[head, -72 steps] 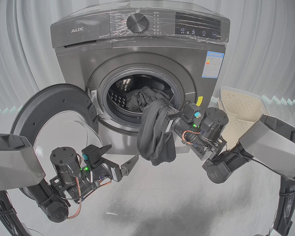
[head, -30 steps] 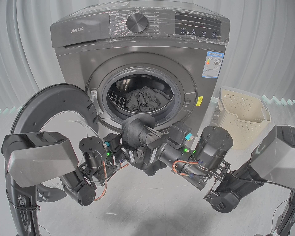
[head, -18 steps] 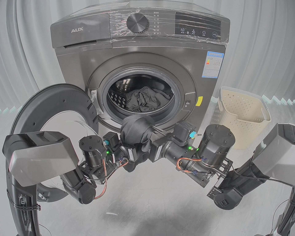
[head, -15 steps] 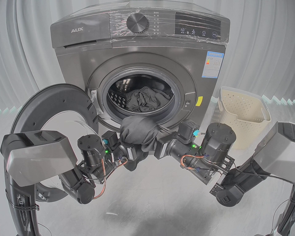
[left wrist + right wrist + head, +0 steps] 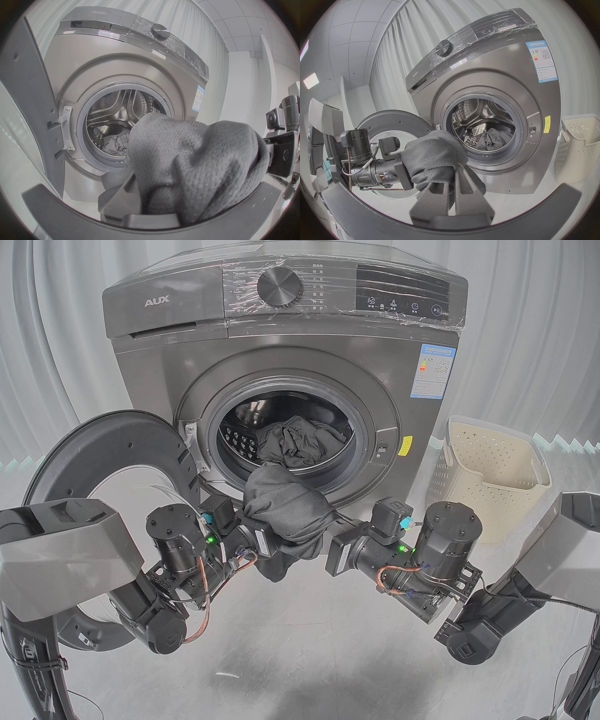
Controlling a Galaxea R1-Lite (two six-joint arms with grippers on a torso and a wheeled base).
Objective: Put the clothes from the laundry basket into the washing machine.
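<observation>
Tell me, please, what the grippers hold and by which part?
The dark garment is bunched over the left gripper, grip hidden; the right gripper appears shut on an edge fold.

Both the left arm (image 5: pixel 172 534) and the right arm (image 5: pixel 447 530) wear pale grey boxy shells up top, then black drum-shaped joints with screw-ringed caps, looped orange cables, tiny green lights and teal-tipped plugs on small black camera blocks.
</observation>
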